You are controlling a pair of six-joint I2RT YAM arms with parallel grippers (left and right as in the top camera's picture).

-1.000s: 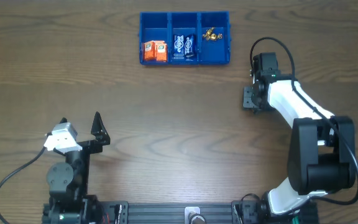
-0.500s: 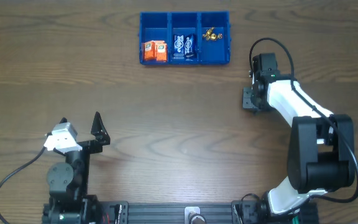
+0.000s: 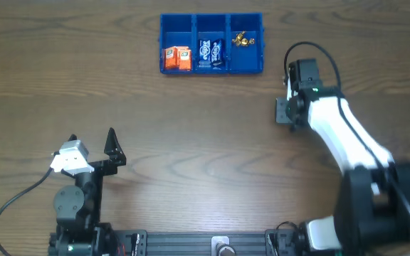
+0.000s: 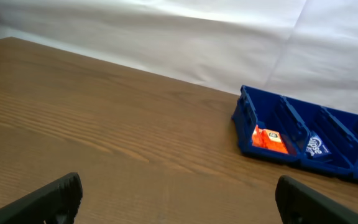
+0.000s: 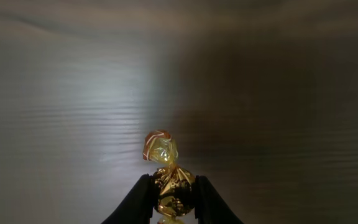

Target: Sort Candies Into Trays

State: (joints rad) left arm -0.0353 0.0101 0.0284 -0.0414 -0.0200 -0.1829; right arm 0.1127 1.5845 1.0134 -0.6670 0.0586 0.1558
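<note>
Right fingers (image 5: 140,198) pinch a gold-wrapped candy (image 5: 165,163) over the counter (image 5: 73,93), near the blue tray (image 3: 211,70). I judge this mid-carry; next, reach its rightmost compartment (image 3: 252,55), beside the gold candies (image 3: 243,40), and release.

Tbh most of the desk (image 3: 191,121) is left wide open across the middle and left side. The far edge's centre is blocked by the blue tray (image 3: 212,71). The right side is taken up by the right arm (image 3: 340,131), with a gap left beside the tray; the near-left corner by the left arm (image 3: 84,171).
</note>
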